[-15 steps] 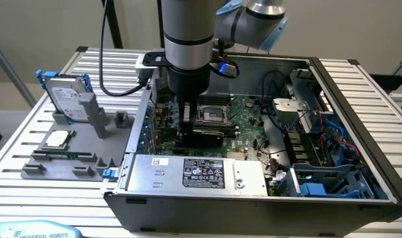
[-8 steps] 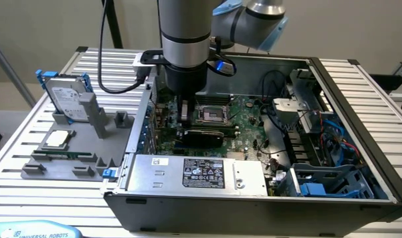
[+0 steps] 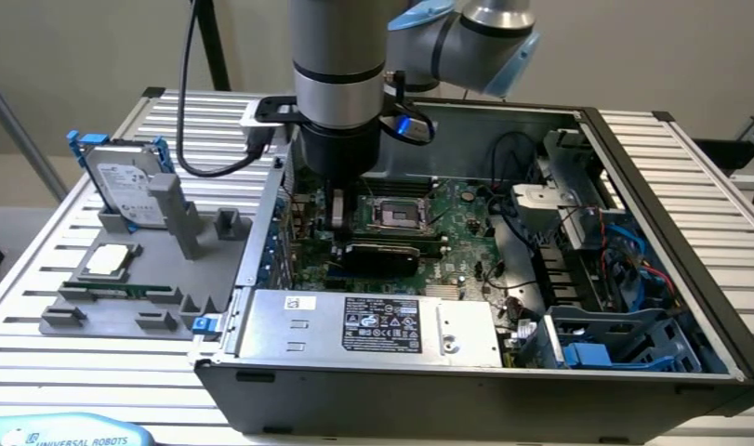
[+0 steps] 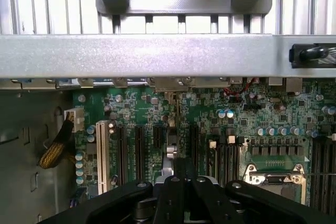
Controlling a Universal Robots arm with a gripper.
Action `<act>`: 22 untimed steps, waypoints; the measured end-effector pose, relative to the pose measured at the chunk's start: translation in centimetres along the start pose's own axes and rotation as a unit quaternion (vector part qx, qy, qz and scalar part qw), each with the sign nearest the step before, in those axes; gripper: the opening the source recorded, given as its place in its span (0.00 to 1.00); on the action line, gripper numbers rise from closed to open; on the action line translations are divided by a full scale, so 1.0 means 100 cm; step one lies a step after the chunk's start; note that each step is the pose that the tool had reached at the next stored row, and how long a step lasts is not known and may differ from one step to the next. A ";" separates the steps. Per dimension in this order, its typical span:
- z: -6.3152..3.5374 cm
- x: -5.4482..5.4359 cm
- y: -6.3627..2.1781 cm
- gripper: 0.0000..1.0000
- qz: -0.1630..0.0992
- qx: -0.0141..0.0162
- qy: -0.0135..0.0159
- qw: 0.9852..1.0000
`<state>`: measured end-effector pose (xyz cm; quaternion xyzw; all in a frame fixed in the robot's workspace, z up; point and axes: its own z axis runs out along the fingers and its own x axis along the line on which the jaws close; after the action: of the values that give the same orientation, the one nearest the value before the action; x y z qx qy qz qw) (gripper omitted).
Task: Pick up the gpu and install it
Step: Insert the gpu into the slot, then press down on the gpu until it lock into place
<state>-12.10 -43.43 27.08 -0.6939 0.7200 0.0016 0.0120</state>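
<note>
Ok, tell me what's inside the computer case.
A green motherboard, a labelled power supply, blue cables and the shut gripper above the card slots. The arm hides whatever sits beneath it.

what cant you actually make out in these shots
- Exterior view: whatever is masked by the arm's own wrist inside the case.
- Wrist view: whether the gpu sits fully in its slot; only its thin edge shows, and the gripper body covers its near end.
- Exterior view: text on the hard drive label, too small.
</note>
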 end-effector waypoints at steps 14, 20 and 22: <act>0.0008 0.000 0.0028 0.11 0.000 0.001 -0.001 1.000; -0.0152 0.000 0.0012 0.11 0.000 0.000 0.001 1.000; -0.0154 0.000 0.0010 0.11 0.000 0.000 0.001 1.000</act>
<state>-12.23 -43.41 28.62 -0.6939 0.7200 0.0012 0.0117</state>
